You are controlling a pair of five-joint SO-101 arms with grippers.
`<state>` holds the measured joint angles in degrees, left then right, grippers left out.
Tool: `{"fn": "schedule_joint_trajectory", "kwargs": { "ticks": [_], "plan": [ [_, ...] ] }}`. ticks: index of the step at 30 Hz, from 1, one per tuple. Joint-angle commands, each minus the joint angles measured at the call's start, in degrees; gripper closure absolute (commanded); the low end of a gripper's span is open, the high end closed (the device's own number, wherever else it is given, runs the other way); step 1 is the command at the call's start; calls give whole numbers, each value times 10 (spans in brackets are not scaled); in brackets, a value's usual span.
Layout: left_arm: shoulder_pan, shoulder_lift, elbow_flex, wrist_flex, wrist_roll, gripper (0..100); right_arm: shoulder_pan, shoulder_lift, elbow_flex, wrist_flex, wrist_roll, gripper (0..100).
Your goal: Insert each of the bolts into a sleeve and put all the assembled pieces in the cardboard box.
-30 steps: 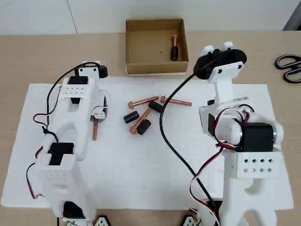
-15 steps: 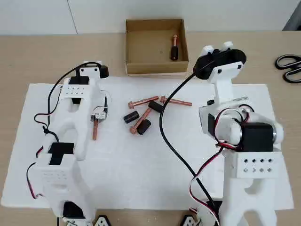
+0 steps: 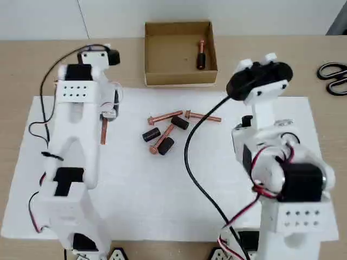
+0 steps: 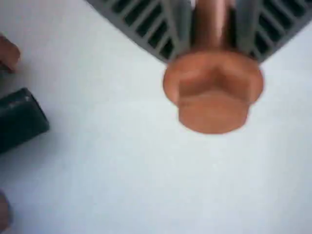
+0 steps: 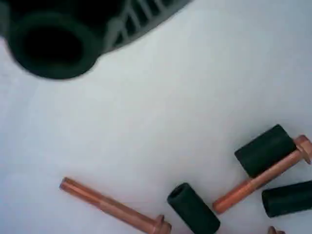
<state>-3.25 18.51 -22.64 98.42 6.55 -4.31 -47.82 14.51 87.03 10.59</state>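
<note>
My left gripper (image 3: 104, 125) is shut on a copper bolt (image 3: 103, 132) and holds it above the white mat's left part; its hexagonal head (image 4: 213, 90) hangs between the grey fingers (image 4: 146, 29). My right gripper (image 3: 246, 122) hovers over the mat's right side, shut on a black sleeve (image 5: 48, 44) with its open bore showing. At mid-mat lie three loose bolts (image 3: 165, 117) (image 3: 203, 116) (image 3: 161, 140) and three black sleeves (image 3: 151, 134) (image 3: 179, 122) (image 3: 166, 145). The cardboard box (image 3: 162, 54) at the back holds one bolt in a sleeve (image 3: 201, 54).
A white mat (image 3: 162, 206) covers most of the wooden table. Black scissors (image 3: 333, 76) lie at the far right edge. A black cable (image 3: 190, 157) runs from the right arm across the mat's middle.
The left arm has risen and drawn back toward the far side, lifting the bolt off the mat. The right arm has shifted slightly right and nearer.
</note>
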Motion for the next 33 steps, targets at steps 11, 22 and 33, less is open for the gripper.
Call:
{"fn": "schedule_joint_trajectory", "kwargs": {
  "ticks": [11, 22, 33],
  "plan": [
    [0, -190, 25, 19, -4, 994, -2, -184, 184, -133, 0, 995],
    [1, -331, 78, 17, -3, 994, -3, -271, 234, -150, -31, 995],
    [138, -372, 78, 12, 68, 994, -3, -468, 459, -296, -53, 995]
  ]
}}
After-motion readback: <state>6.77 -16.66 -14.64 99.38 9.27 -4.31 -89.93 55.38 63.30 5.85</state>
